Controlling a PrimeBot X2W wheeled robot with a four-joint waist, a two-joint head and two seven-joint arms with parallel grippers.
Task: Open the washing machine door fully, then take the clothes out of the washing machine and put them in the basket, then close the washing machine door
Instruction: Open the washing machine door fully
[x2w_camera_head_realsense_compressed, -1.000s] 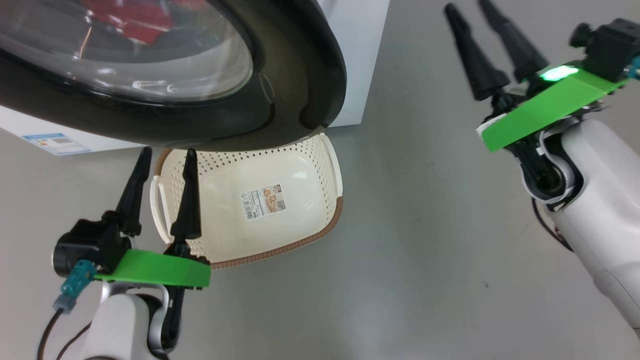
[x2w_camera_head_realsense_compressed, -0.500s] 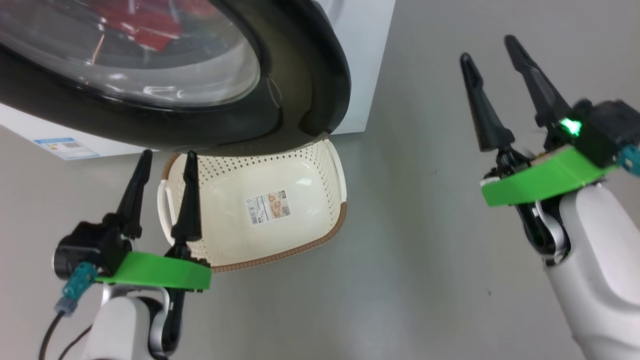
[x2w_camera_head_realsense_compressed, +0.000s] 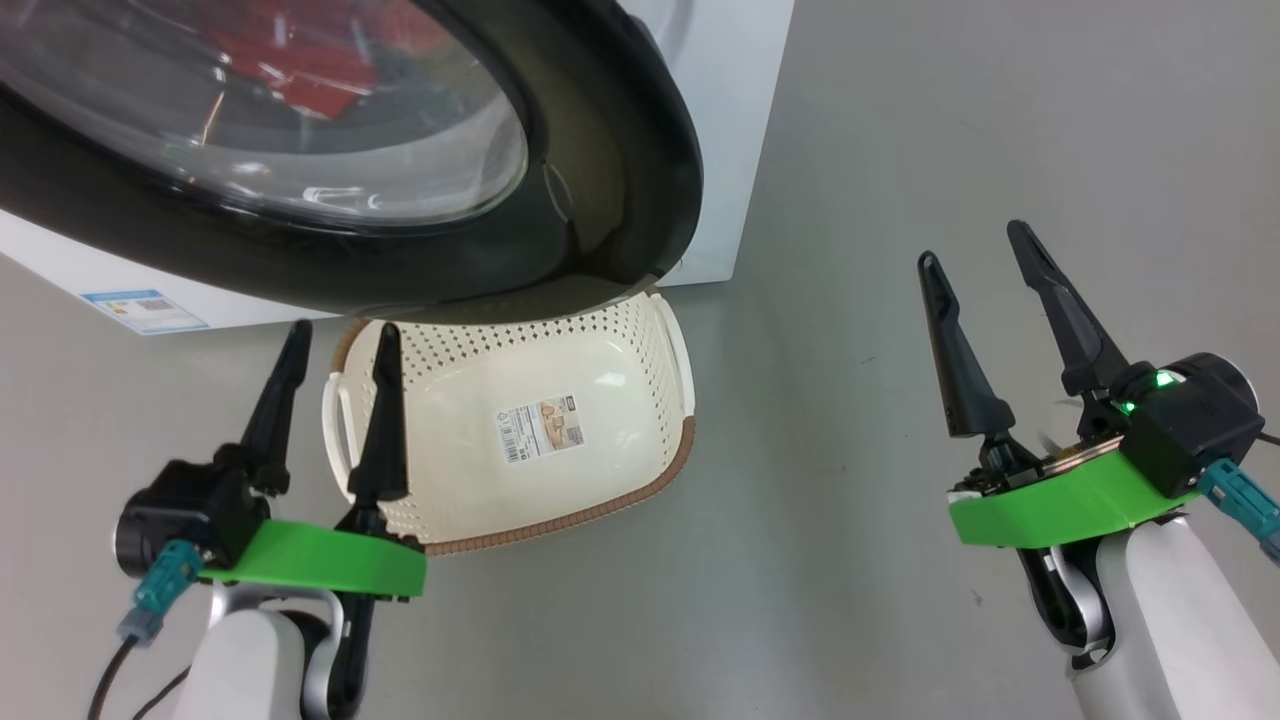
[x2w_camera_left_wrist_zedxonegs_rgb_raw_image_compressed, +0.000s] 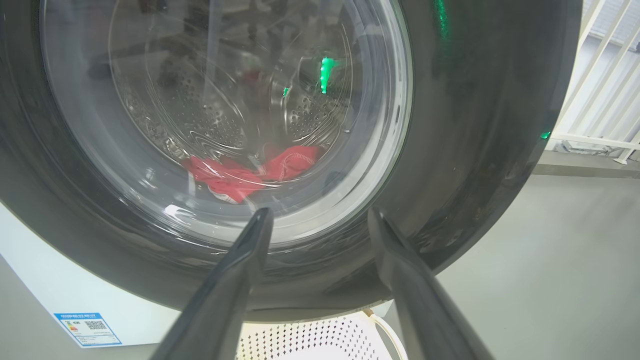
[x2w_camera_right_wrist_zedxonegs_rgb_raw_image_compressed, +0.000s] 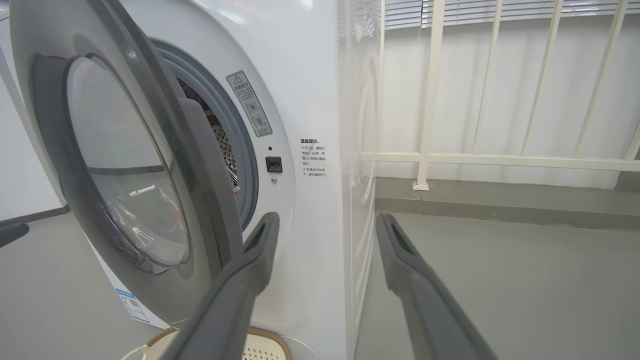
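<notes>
**Door ajar, red laundry in the drum**

The washing machine door (x2w_camera_head_realsense_compressed: 600, 200) stands partly open. Its black rim overhangs the far edge of the cream basket (x2w_camera_head_realsense_compressed: 560, 330), which sits on the grey floor (x2w_camera_head_realsense_compressed: 850, 500) before the washing machine (x2w_camera_right_wrist_zedxonegs_rgb_raw_image_compressed: 310, 100). Red clothes (x2w_camera_left_wrist_zedxonegs_rgb_raw_image_compressed: 240, 175) lie low in the steel drum (x2w_camera_left_wrist_zedxonegs_rgb_raw_image_compressed: 210, 120), seen through the glass. The left gripper (x2w_camera_head_realsense_compressed: 343, 327) hovers at the basket's left side and the right gripper (x2w_camera_head_realsense_compressed: 973, 242) well to the right. Both have their fingers spread and hold nothing.

Smooth grey floor (x2w_camera_head_realsense_compressed: 880, 150) reflects soft light. In the right wrist view, a cream railing (x2w_camera_right_wrist_zedxonegs_rgb_raw_image_compressed: 500, 161) at two o'clock fronts a white wall (x2w_camera_right_wrist_zedxonegs_rgb_raw_image_compressed: 480, 90), with blinds (x2w_camera_right_wrist_zedxonegs_rgb_raw_image_compressed: 460, 12) at one o'clock.
</notes>
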